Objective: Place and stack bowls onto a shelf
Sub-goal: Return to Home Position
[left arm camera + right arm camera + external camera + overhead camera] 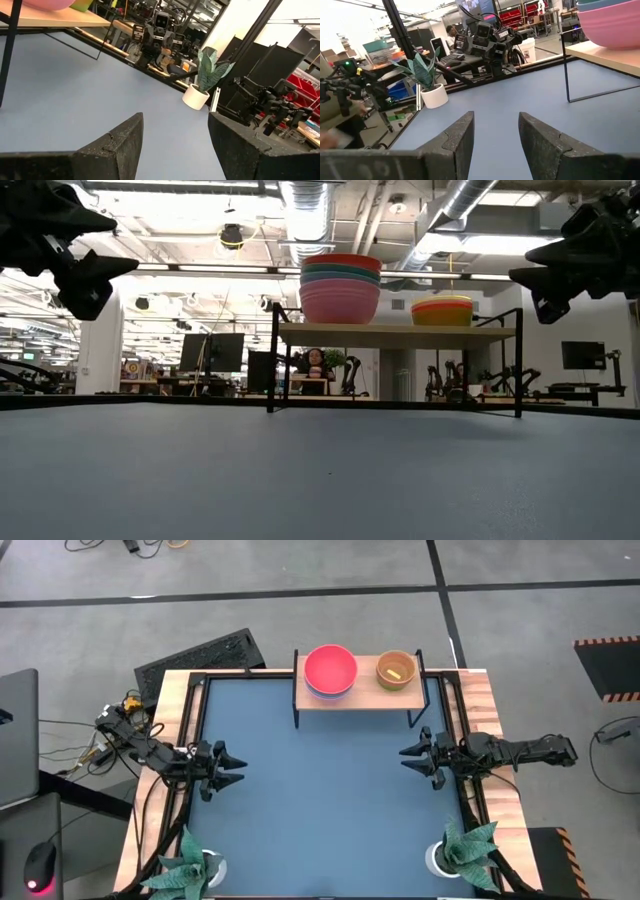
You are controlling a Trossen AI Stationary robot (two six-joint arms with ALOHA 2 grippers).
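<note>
The shelf (358, 698) stands at the table's far edge on thin black legs. On its wooden top sits a stack of larger bowls (340, 288) with a red-pink one uppermost (330, 670), and to its right a smaller stack (442, 311) showing yellow inside (395, 669). My left gripper (232, 770) hovers open at the table's left side, above the blue surface. My right gripper (410, 757) hovers open at the right side. Both are far from the shelf and empty; the left wrist view (175, 142) and right wrist view (496, 131) show only bare table between the fingers.
A white pot with a plant stands at each near corner of the table (195, 865) (460, 855). The blue table (330, 810) lies bare between the arms. A black mat (200, 655) lies beyond the far left corner. A person sits in the room behind (316, 366).
</note>
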